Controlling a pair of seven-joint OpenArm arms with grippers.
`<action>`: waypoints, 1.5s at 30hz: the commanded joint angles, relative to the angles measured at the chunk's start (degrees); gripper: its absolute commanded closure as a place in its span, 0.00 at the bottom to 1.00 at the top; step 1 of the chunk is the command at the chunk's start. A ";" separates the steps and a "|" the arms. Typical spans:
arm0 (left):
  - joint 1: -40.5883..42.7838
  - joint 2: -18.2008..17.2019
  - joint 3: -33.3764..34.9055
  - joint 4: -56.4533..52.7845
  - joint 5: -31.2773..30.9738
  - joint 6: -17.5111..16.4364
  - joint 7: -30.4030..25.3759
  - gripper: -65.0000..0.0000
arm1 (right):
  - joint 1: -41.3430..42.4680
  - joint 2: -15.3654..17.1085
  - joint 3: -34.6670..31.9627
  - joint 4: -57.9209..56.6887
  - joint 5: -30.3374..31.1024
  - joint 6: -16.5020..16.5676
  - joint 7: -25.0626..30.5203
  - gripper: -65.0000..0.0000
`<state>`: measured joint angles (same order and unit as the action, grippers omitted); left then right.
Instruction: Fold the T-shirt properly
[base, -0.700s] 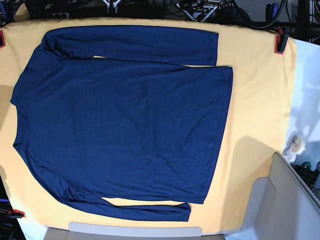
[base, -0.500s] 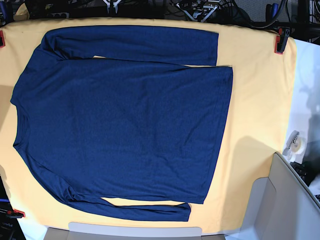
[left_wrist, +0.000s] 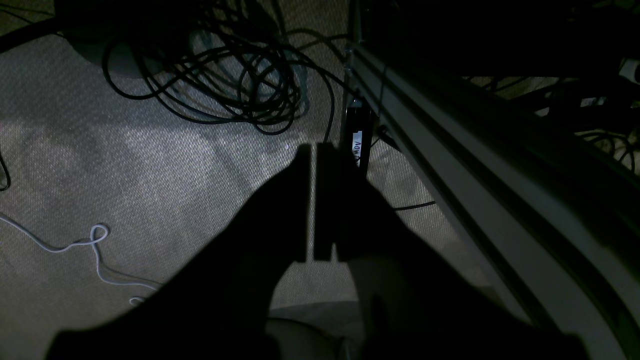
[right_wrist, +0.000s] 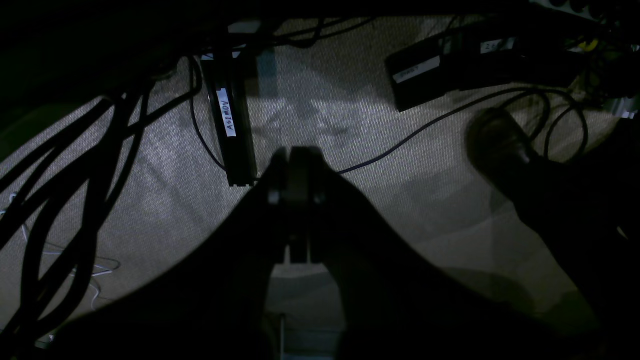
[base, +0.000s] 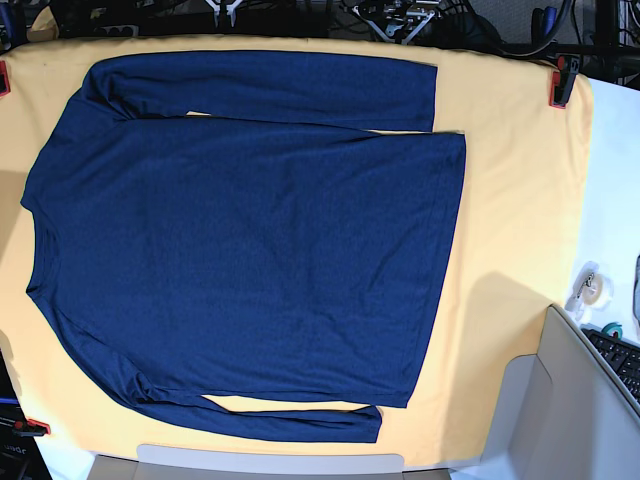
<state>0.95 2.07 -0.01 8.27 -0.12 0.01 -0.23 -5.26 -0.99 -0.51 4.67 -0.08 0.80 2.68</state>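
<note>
The T-shirt, dark navy with long sleeves, lies spread flat on the yellow-orange table cloth in the base view. Its collar points left and its hem right. One sleeve runs along the far edge and the other sleeve along the near edge. Neither gripper is over the cloth. In the left wrist view my left gripper hangs shut over carpet, holding nothing. My right gripper is also shut and empty above the floor in the right wrist view.
Red clamps pin the cloth's corners. A tape roll, a keyboard and a grey box sit at the right. Under the arms are coiled cables, a metal rail and a labelled black box.
The T-shirt and cloth lie as before. Only the light and the items at the right edge beside the tape roll have shifted.
</note>
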 joint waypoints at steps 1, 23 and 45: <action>0.15 0.26 -0.12 0.21 0.43 -0.14 -0.78 1.00 | -0.33 -0.10 0.03 0.12 -0.14 -0.23 0.44 1.00; 0.50 0.18 -0.12 0.30 0.08 -0.14 -0.78 1.00 | -8.68 0.07 -0.06 13.05 -0.23 -0.49 0.44 1.00; 31.88 -1.05 -0.12 47.86 -0.01 -0.23 9.59 1.00 | -36.81 5.43 -0.15 49.44 -0.23 -0.49 0.44 1.00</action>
<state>31.62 1.21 -0.08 55.33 -0.36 -0.34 9.85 -40.53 3.97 -0.75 53.47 -0.25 0.38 2.04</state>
